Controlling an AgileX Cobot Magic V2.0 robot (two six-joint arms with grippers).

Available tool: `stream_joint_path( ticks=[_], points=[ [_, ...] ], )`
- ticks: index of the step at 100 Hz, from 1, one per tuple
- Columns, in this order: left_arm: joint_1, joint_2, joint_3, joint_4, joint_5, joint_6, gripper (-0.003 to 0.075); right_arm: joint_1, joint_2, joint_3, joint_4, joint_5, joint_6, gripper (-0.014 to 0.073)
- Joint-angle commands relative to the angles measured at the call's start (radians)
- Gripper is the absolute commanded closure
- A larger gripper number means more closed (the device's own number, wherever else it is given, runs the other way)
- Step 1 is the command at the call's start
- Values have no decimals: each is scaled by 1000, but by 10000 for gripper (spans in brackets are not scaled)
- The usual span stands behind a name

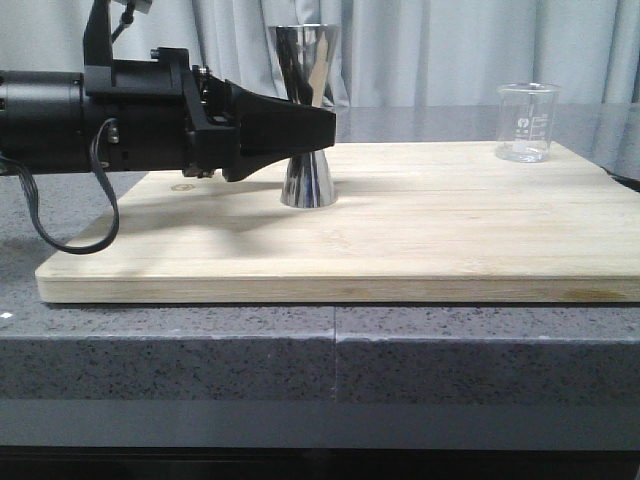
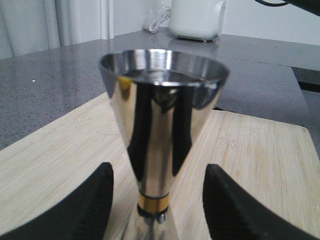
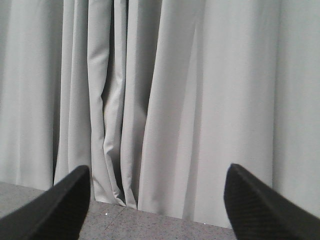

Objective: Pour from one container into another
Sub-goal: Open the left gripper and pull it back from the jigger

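Pale grey curtains hang behind a dark speckled stone counter, and on it lies a light wooden board. On this board stands the steel jigger, upright, its wide cup on top and a thin gold band at its narrow waist.

From the side, level with the board, comes the left gripper, its black fingers spread wide. In the left wrist view the jigger's waist sits between the two fingers, a clear gap of board showing on either side, so neither pad touches the steel. The front view shows a dark finger crossing in front of the waist, the flared base just beneath it and the cup rising above it. A black cable loops down from the arm onto the board.

Well apart from this gripper, at the board's far corner beyond the jigger, stands the glass beaker, upright, with white markings; whether it holds any liquid I cannot tell from here.

The right gripper does not appear in the front view. Its own camera shows two black fingertips spread wide with nothing between them, pointed at the curtains over a strip of counter.
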State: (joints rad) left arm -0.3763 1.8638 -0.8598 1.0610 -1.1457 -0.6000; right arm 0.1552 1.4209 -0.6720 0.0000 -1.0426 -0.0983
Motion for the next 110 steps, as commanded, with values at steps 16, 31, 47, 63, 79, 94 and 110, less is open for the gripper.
stream_joint_path(
  ticks=[16,31,47,63,79,94,110],
  points=[
    [6,-56,-18,-19,-80,2,309,-2,-35,-20,-7,-73,-3,88],
    [28,-78,-18,26,-80,-25,309,-2,-35,-20,-7,-75,-3,88],
    [51,-91,-18,45,-78,-29,309,-2,-35,-20,-7,-76,-3,88],
    [65,-95,-18,74,-82,-38,309,-2,-35,-20,-7,-76,-3,88],
    [88,-95,-18,119,-82,-86,309,-2,-35,-20,-7,-78,-3,88],
    [127,-95,-18,131,-133,-119,309,-2,-35,-20,-7,-78,-3,88],
    [192,-114,-18,159,-195,-178,309,-2,-35,-20,-7,-80,-3,88]
  ],
)
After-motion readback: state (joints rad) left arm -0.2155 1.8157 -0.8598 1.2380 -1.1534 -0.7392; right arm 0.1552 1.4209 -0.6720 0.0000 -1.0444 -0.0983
